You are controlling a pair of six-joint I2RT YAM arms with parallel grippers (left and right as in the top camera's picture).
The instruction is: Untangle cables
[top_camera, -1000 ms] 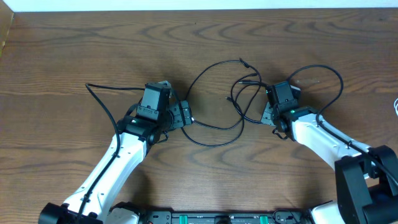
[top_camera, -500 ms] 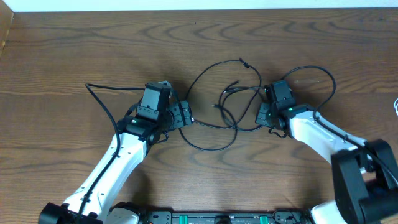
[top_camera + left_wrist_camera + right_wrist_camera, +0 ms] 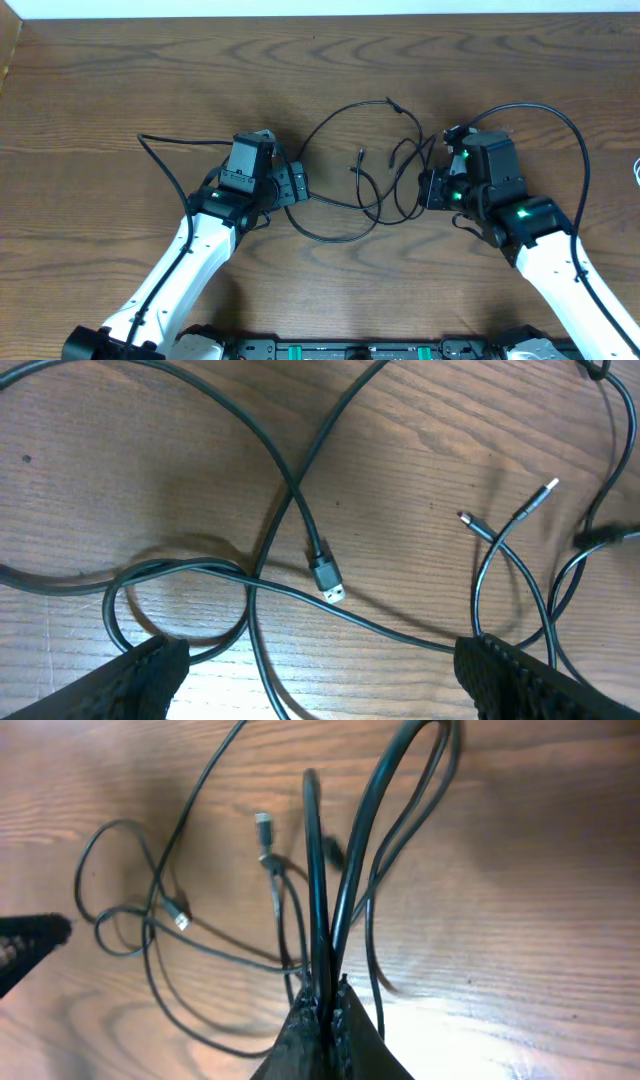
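Note:
Thin black cables lie in tangled loops on the wooden table between my two grippers. My left gripper is open and low over the table. In the left wrist view its fingers stand wide apart with one black strand running between them. A USB plug and two small plug ends lie ahead. My right gripper is shut on several black cable strands and holds them lifted off the table, as the right wrist view shows.
A long black loop arcs around the right arm. Another black strand runs out left of the left arm. A bit of white cord shows at the table's right edge. The table's far edge meets a white wall.
My right gripper first moved left, then lifted with the cable strands in it. The loops shifted and the loose plug ends moved left. The left arm has not moved.

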